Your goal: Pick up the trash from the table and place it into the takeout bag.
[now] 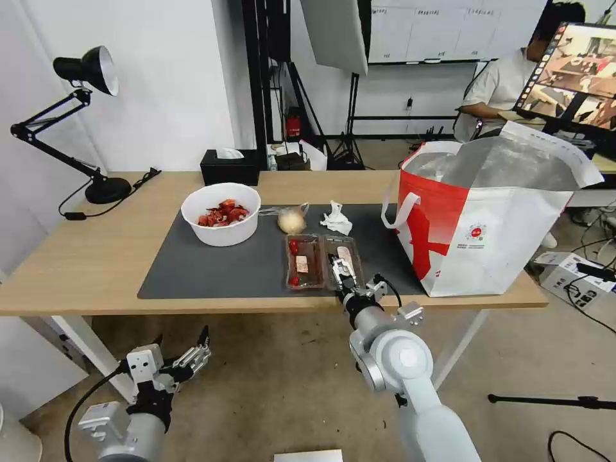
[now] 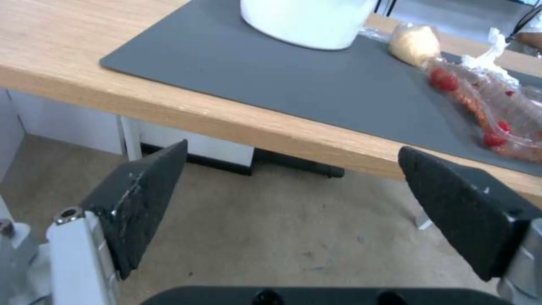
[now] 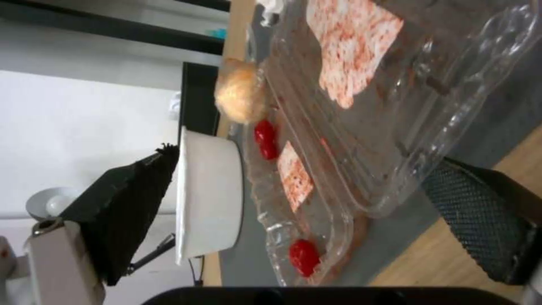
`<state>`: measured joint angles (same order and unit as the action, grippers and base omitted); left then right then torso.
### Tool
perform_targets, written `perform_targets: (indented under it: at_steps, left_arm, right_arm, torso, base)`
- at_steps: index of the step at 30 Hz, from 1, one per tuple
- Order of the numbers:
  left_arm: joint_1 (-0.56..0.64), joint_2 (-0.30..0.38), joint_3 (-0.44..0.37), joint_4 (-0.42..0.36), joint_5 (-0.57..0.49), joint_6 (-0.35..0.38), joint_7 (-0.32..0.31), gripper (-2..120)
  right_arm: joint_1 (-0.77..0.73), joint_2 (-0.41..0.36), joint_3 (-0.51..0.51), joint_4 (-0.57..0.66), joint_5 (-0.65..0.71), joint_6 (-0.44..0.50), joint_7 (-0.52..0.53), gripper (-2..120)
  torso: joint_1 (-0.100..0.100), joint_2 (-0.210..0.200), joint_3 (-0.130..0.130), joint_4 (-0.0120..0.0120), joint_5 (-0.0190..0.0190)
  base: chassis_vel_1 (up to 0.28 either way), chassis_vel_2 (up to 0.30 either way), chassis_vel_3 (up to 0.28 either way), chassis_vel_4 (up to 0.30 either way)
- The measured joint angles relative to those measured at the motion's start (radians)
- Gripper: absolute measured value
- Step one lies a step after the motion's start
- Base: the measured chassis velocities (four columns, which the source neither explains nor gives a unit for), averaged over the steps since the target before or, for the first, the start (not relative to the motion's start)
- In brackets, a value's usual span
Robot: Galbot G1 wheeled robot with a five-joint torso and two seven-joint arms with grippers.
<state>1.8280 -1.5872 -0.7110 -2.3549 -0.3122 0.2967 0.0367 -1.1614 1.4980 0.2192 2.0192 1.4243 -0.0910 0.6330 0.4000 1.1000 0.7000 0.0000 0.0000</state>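
Right claw gapes around the near edge of the clamshell tray. It should close squarely on the rim, since thin plastic may buckle. Left claw hangs open in front of the table's near edge.

The right hand covers the near end of the clear tray, so whether its fingers touch the plastic cannot be told. Beyond that hand, the bag's inside is hidden by its foil wall. In the left wrist view the white bowl is cut off at the picture's edge, its contents hidden.
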Motion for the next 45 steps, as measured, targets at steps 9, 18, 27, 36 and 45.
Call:
perform_targets:
  at_steps: [9,18,27,36,45]
  left_arm:
    - [0.001,0.003,-0.002,-0.003,-0.002,-0.002,0.0,100]
    - [0.001,0.004,-0.003,-0.004,-0.004,-0.02,0.002,100]
    - [0.005,0.003,-0.005,-0.002,-0.009,-0.027,0.005,100]
    - [0.01,0.003,-0.01,-0.006,-0.009,-0.028,0.005,100]
    - [0.017,0.002,-0.017,-0.013,-0.009,-0.029,0.006,100]
  right_arm:
    - [0.013,-0.012,0.0,0.014,-0.069,-0.005,-0.032,100]
    - [0.023,-0.034,-0.001,0.041,-0.125,-0.026,-0.048,100]
    - [0.05,-0.056,-0.005,0.044,-0.159,-0.048,-0.071,100]
    - [0.076,-0.059,-0.019,0.034,-0.168,-0.066,-0.087,100]
    - [0.119,-0.039,-0.048,-0.002,-0.159,-0.112,-0.107,100]
  torso:
    - [0.0,0.0,0.0,0.0,0.0]
    - [0.0,0.0,0.0,0.0,0.0]
    - [0.0,0.0,0.0,0.0,0.0]
    - [0.0,0.0,0.0,0.0,0.0]
    - [0.0,0.0,0.0,-0.0001,-0.0002]
  base:
    - [0.0,0.0,0.0,0.0]
    - [0.0,0.0,0.0,0.0]
    - [0.0,0.0,0.0,0.0]
    - [0.0,0.0,0.0,0.0]
    - [0.0,0.0,0.0,0.0]
